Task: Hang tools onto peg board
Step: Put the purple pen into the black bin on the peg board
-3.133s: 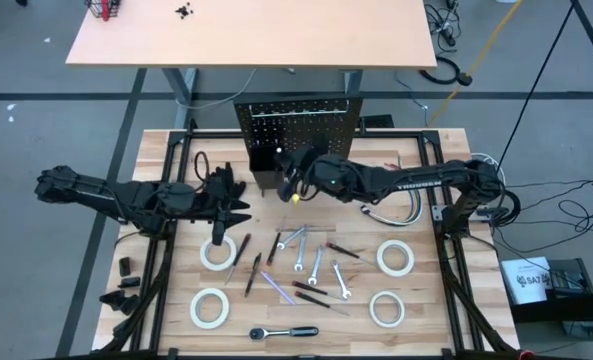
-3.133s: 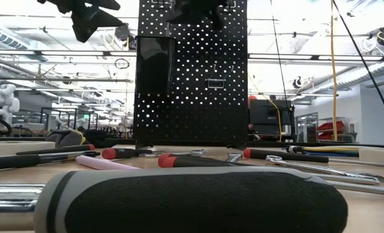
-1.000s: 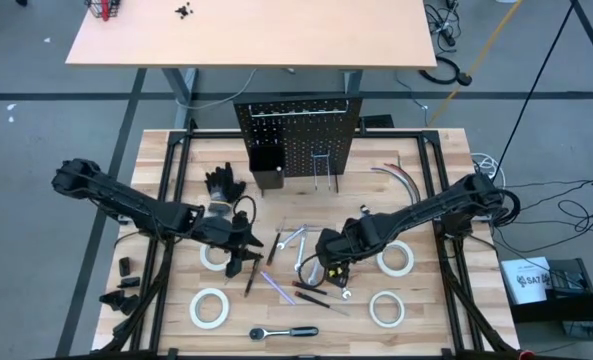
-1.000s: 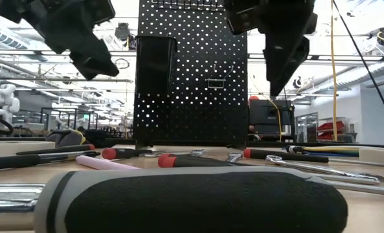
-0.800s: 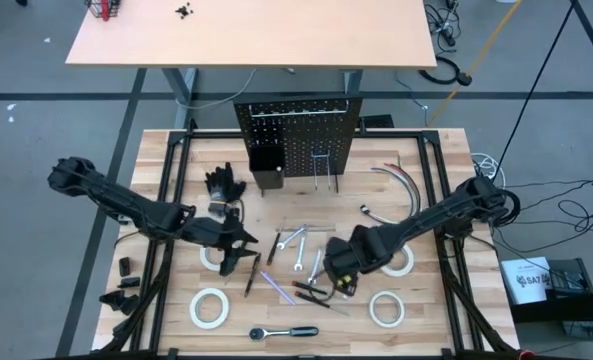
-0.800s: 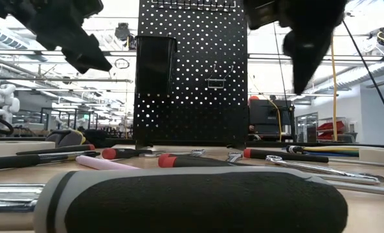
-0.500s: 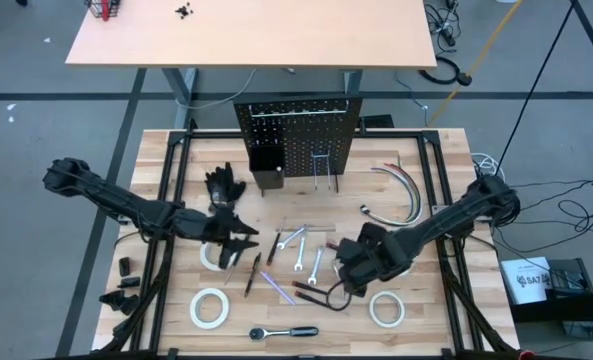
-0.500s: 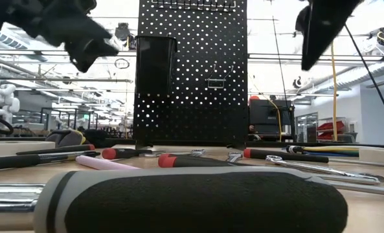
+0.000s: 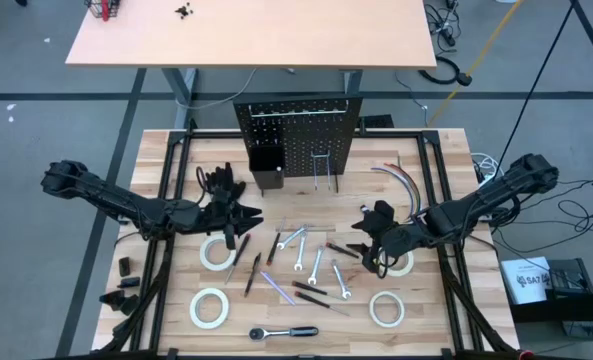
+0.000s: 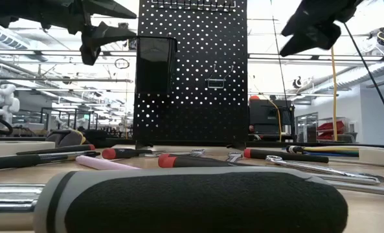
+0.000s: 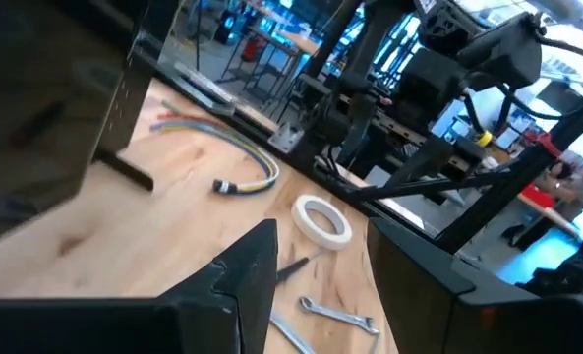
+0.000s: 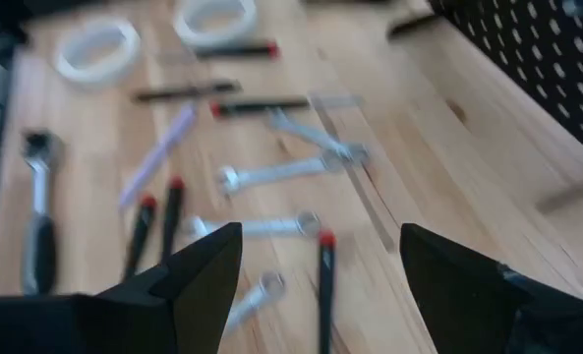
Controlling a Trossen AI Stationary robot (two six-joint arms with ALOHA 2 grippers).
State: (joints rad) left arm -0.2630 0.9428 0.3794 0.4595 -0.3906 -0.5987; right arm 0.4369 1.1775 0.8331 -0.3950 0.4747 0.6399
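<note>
Now the right gripper [image 9: 369, 238] has come down, empty.

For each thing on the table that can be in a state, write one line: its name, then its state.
Left gripper: open, empty, above the table.
Right gripper: open, empty, above the table.
Peg board: upright, no tool on it.
Wire hooks: bare.
Black bin: mounted on the board.
Tape rolls: flat on the table.
Wrenches: lying loose.
Ratchet: lying flat.

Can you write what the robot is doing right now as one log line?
left end effector: open, empty, above tape roll | right end effector: open, empty, above screwdriver | tools: on table
</note>
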